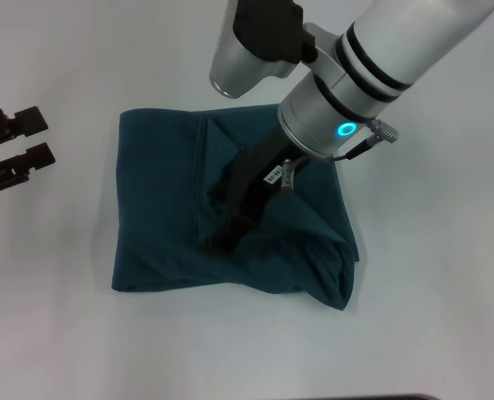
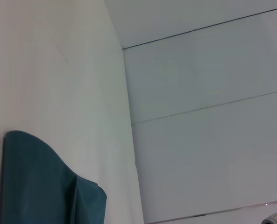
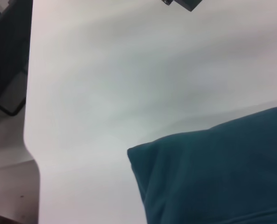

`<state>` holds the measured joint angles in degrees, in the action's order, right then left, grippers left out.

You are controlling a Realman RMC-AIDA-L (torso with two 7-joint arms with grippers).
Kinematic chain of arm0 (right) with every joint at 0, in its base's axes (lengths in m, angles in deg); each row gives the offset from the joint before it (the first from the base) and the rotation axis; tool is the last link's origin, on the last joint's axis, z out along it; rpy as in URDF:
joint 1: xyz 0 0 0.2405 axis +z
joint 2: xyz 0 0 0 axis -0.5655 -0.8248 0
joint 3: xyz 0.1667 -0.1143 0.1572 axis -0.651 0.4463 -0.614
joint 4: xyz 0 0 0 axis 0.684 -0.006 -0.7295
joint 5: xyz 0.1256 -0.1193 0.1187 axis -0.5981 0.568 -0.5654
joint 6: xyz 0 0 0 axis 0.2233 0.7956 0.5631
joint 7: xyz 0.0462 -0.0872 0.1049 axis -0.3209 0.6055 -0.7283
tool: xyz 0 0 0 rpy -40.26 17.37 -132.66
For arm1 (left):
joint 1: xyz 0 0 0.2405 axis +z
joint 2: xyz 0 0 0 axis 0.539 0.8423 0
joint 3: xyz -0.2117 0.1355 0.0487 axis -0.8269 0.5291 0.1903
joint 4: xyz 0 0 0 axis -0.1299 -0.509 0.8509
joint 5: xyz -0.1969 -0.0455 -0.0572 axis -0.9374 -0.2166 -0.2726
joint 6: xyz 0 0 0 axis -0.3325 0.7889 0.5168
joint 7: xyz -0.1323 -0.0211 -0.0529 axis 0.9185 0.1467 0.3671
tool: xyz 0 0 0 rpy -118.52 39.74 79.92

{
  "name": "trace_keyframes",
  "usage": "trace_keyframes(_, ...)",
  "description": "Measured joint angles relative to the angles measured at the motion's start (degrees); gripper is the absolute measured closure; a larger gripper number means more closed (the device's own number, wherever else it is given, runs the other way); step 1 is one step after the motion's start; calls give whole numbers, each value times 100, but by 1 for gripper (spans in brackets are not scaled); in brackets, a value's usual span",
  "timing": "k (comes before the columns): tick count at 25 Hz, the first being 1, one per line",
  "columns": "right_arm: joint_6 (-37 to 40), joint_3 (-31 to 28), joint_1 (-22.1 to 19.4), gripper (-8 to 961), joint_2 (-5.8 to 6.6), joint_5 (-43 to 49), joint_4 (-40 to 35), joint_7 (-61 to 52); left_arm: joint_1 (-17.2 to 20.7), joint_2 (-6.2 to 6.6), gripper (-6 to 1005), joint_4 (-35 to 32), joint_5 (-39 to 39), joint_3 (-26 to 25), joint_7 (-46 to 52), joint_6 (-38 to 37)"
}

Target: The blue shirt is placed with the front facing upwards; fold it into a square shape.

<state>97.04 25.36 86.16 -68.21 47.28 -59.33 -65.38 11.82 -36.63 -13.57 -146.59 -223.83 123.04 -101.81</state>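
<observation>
Blue shirt [image 1: 159,225], already bundled, lay beneath the right gripper [image 1: 234,212], its grasp unclear; any snagged cloth risked unfolding on withdrawal.

R arm comes in from top of head view, silver-white wrist w/ black bands and a lit cyan ring, angled down toward centre. Right gripper [image 1: 230,218] is low, black fingers pointing down-left, tips over the blue shirt [image 1: 159,217]; can't tell if cloth is pinched. Left gripper [image 1: 17,143] sits far out at L edge, level, two black fingers parted w/ a clear gap, holding nothing.
</observation>
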Motion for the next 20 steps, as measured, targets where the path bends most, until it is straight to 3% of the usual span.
trace_keyframes(8, -302, 297, -432, 36, 4, 287, -715, -13, -36, 52, 268, -215, 0, 0, -23, 4)
trace_keyframes(20, -287, 501, -525, 36, 2, 285, -828, -31, -61, 70, 268, -263, 0, 0, -30, 18)
